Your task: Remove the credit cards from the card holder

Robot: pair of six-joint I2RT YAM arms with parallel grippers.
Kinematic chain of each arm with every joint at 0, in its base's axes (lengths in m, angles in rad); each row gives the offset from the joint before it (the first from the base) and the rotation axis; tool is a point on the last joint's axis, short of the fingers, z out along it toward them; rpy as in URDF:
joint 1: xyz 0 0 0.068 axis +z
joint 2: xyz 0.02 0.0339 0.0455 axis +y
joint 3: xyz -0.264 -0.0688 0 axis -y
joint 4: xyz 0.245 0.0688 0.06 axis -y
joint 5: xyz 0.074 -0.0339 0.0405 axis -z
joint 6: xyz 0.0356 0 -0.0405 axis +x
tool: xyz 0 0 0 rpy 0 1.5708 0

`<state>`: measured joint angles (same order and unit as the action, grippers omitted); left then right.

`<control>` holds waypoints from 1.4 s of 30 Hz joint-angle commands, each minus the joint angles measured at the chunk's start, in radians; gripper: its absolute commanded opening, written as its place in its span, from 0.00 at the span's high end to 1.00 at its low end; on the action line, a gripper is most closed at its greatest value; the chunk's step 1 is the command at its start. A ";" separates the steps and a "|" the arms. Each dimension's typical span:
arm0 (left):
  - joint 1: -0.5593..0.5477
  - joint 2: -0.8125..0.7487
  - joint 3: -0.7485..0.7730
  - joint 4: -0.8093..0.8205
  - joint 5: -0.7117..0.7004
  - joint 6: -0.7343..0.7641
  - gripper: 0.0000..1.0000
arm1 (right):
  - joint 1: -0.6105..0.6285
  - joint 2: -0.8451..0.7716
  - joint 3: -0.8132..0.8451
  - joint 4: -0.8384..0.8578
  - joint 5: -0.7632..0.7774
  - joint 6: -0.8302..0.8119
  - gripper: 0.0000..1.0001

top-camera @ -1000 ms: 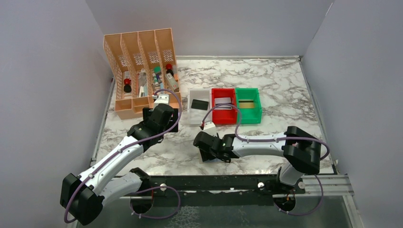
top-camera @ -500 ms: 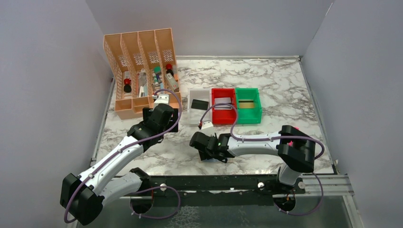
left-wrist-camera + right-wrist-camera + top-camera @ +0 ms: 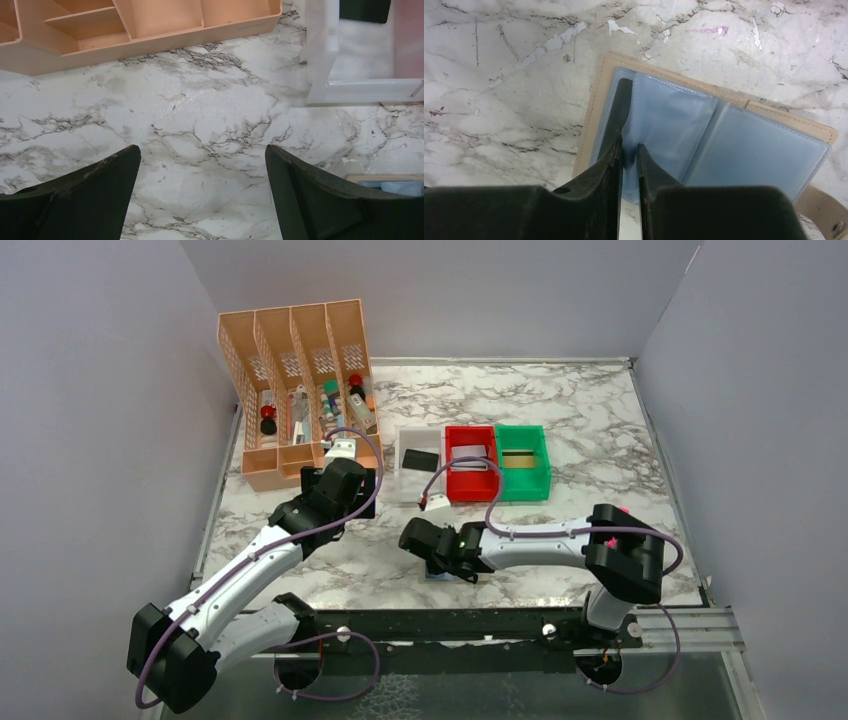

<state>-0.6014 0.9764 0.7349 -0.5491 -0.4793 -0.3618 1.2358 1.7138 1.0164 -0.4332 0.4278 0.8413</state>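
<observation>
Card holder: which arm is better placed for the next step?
Right: right gripper sits on the open card holder, jaws narrow. Left gripper hangs open over bare marble, off to the side.

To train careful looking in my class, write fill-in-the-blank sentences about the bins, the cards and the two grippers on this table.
The black card lies in the bin coloured ___.
The bin between that one and the green bin is ___.
The right gripper is down on the open ___.
The left gripper has its jaws ___.
Missing words: white; red; card holder; open.
</observation>
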 commanded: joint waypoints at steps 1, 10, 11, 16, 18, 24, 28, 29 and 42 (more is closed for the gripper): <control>0.008 0.006 0.027 -0.001 0.011 0.001 0.01 | -0.002 0.024 -0.052 -0.037 0.023 0.004 0.85; 0.008 0.000 0.027 -0.001 0.040 0.000 0.01 | -0.007 -0.122 -0.105 0.142 -0.029 -0.052 0.99; 0.007 -0.005 0.027 -0.001 0.050 -0.007 0.01 | -0.013 -0.147 -0.127 0.180 -0.046 -0.058 0.99; 0.007 -0.038 0.023 0.013 0.114 -0.071 0.01 | -0.070 -0.257 -0.223 0.342 -0.172 -0.069 0.99; 0.007 -0.051 0.009 0.036 0.159 -0.102 0.01 | -0.086 -0.284 -0.247 0.378 -0.204 -0.068 0.99; 0.007 -0.073 -0.077 0.225 0.443 -0.203 0.01 | -0.150 -0.319 -0.331 0.470 -0.311 -0.037 0.99; 0.005 -0.039 -0.142 0.397 0.653 -0.245 0.06 | -0.183 -0.348 -0.418 0.575 -0.373 -0.003 0.99; 0.006 -0.026 -0.151 0.428 0.688 -0.255 0.08 | -0.191 -0.358 -0.438 0.602 -0.387 0.005 0.99; -0.104 0.142 -0.149 0.592 0.786 -0.283 0.27 | -0.260 -0.430 -0.539 0.637 -0.398 0.061 0.99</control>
<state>-0.6533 1.0748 0.5735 -0.0559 0.2596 -0.6395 0.9855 1.3197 0.5045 0.1661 0.0338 0.8673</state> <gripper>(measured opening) 0.765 0.023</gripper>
